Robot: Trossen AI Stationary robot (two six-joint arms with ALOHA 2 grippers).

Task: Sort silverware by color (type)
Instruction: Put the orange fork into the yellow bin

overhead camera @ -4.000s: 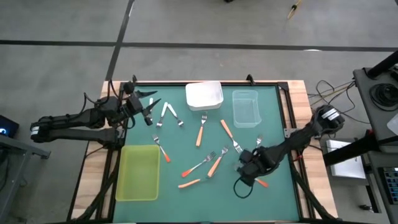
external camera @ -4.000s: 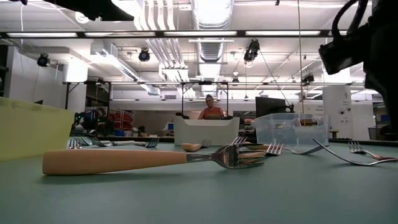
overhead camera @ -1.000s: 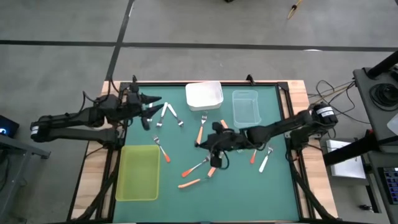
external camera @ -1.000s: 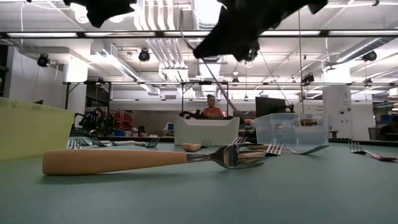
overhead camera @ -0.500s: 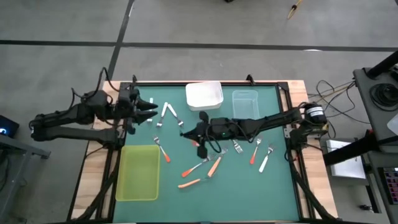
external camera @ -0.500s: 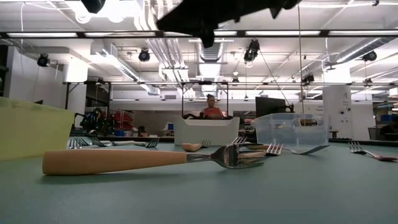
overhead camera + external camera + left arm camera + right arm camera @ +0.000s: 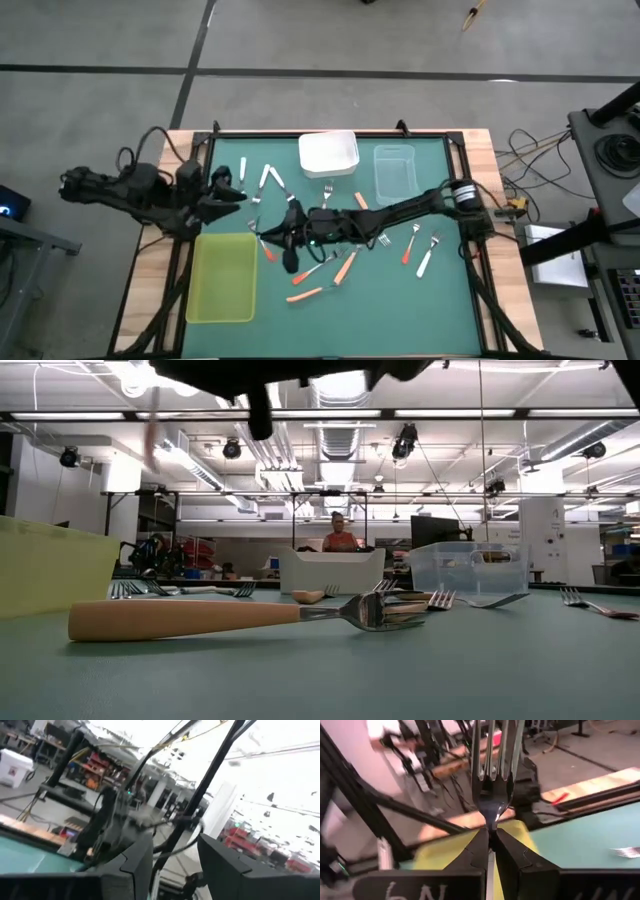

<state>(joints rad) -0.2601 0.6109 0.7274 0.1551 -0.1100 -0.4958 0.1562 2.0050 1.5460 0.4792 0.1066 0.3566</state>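
Right pincer [image 7: 490,842] clamps a fork [image 7: 493,775]; no legible writing.

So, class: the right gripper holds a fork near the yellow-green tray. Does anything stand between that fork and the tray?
A loose fork does. The right gripper, shut on the fork, is beside the yellow-green tray; an orange-handled fork lies on the mat between, and the left gripper is off to the side.

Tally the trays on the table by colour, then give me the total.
yellow-green tray: 1
white tray: 1
clear tray: 1
Total: 3 trays
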